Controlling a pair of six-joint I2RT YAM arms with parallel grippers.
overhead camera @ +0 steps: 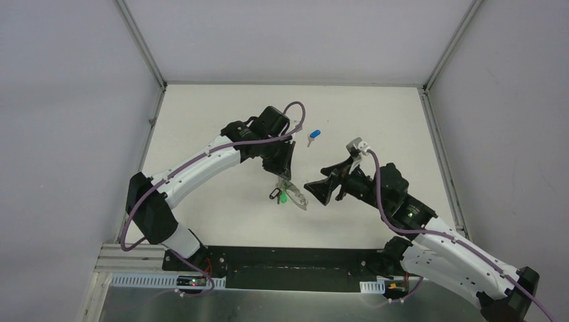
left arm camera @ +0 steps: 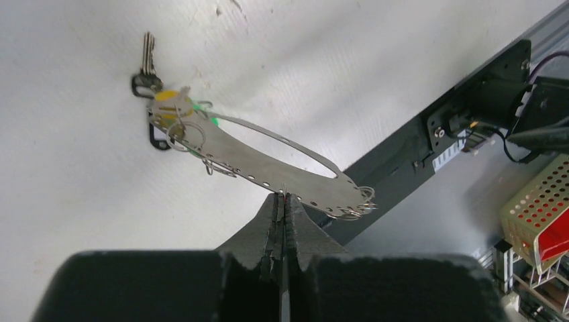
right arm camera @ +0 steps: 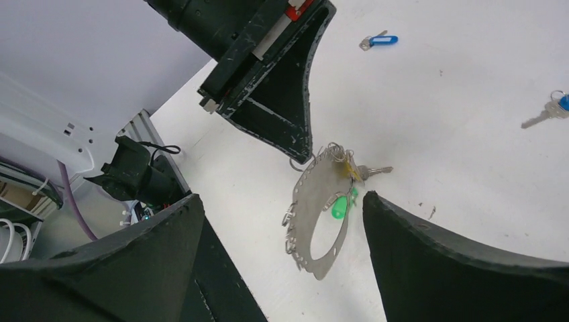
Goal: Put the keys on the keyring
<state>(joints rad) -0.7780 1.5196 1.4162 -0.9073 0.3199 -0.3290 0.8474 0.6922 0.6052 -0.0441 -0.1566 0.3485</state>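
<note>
Seen from above, the left hand (overhead camera: 287,180) is clenched on the keyring (overhead camera: 296,196) well above the surface (overhead camera: 376,107), and the ring's long axis slants toward the near edge. The right hand (overhead camera: 315,191) gapes, released, just beside it. A blue key (overhead camera: 313,136) lies loose farther back.

From the left wrist, the pads pinch the ring's long side. The far end carries hung keys (left arm camera: 171,102) (yellow, green, one black-headed).

From the right wrist, the ring hangs lengthwise beyond the spread fingers, and a second loose key (right arm camera: 545,115) lies to the right. I judge threading to be midway. Next, the right hand must take hold of the ring so the left can let go.
</note>
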